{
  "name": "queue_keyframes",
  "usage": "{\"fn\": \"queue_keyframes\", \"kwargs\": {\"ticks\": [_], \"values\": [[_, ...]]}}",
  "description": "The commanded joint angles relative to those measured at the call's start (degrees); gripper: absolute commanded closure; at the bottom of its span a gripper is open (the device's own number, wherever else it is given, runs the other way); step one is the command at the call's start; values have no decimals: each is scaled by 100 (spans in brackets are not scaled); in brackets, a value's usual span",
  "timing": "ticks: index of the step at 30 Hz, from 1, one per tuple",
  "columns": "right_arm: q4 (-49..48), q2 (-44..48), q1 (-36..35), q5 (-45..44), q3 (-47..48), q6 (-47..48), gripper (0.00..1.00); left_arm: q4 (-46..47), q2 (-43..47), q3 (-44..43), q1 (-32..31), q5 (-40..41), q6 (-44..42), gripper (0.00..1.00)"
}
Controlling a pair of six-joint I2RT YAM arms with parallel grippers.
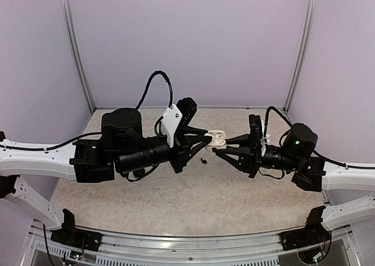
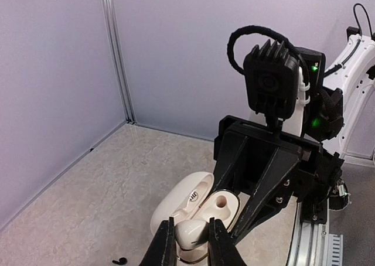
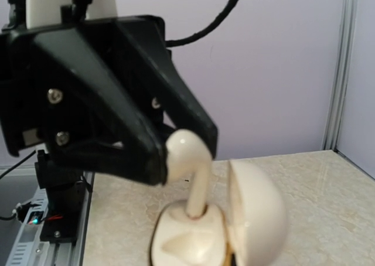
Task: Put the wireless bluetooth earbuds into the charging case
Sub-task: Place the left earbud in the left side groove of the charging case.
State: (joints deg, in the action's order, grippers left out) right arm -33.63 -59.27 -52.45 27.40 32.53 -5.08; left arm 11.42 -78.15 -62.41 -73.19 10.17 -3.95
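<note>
The white charging case [image 1: 219, 139] is open and held above the table between the two arms. My left gripper [image 2: 192, 242] is shut on a white earbud [image 2: 190, 231] whose stem stands in a socket of the case base [image 3: 187, 239]. The lid [image 3: 258, 216] is swung open to one side. The second socket [image 2: 223, 203] is empty. My right gripper [image 2: 227, 214] reaches in from the right side, its jaws on either side of the case base, gripping it; its own fingers barely show in the right wrist view. A black earbud [image 1: 203, 159] lies on the table below, also in the left wrist view [image 2: 120, 259].
The beige table [image 1: 176, 201] has purple walls at the back and sides. Metal posts [image 1: 79, 49] stand at the back corners. The two arms meet nose to nose over the table's middle.
</note>
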Motion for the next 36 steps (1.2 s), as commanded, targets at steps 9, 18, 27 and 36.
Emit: {"fn": "queue_keyframes", "kwargs": {"ticks": [9,18,27,36], "values": [[-245,63,-63,42,157,-78,100,-224,-40,-155,-47,368,-193,90],[-349,108,-61,-215,149,-183,100,-481,-280,-280,-242,610,-316,86],[-452,194,-63,-268,90,-177,100,-577,-333,-300,-266,707,-202,85],[-469,233,-64,-324,51,-178,100,-631,-330,-278,-302,549,-312,76]]}}
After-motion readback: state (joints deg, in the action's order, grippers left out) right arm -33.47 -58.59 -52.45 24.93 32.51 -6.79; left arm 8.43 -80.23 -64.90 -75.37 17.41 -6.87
